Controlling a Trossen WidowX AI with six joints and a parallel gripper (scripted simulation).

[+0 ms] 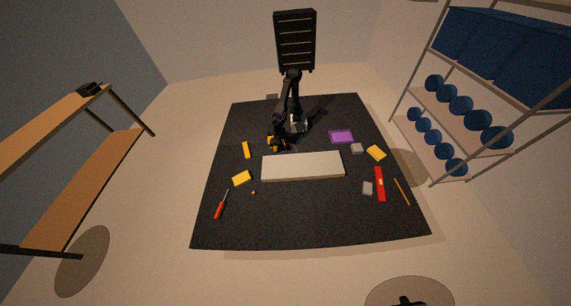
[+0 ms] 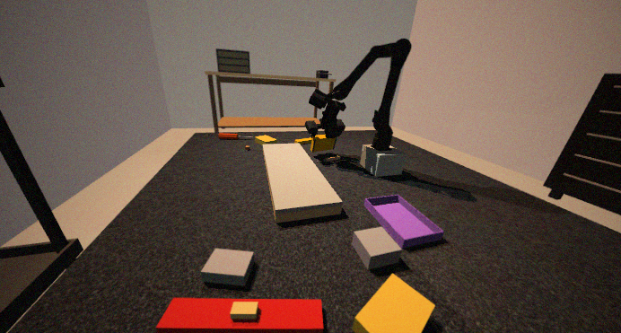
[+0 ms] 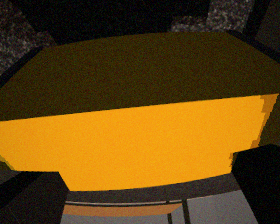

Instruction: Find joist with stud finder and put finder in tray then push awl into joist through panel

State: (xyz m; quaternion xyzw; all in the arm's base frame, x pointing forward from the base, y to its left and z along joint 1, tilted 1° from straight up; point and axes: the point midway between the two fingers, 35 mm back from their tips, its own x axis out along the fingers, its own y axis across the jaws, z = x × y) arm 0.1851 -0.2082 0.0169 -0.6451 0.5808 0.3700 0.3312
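Dark mat [image 1: 313, 223] on a pale floor, carrying all items; wide bare stretches of it lie in front of the floor panel and toward its near edge.

Floor panel [image 1: 303, 166]: pale slab, mid-mat, flat, its long sides free of neighbours.

Claw [image 2: 324, 141]: clenched on the yellow stud finder [image 2: 323, 143], standing on the mat just beside the panel's far end, near the grey arm base [image 2: 381, 160].

Tray [image 2: 403, 220]: purple, open-topped, beside the panel; a grey block [image 2: 376, 247] stands just at its near corner.

Awl [image 1: 220, 204]: orange handle, thin shaft, lying near the mat's left edge, well apart from the panel.

Other items: yellow blocks [image 1: 241, 177], red bar [image 1: 379, 183].

View notes: the top view alone shows the mat's full outline and the shelf rack [image 1: 417, 72] off its right side. The exterior view alone shows the stud finder standing on the mat. The wrist view shows only the stud finder's yellow face [image 3: 138, 145] filling the frame, dark fingers at its sides.
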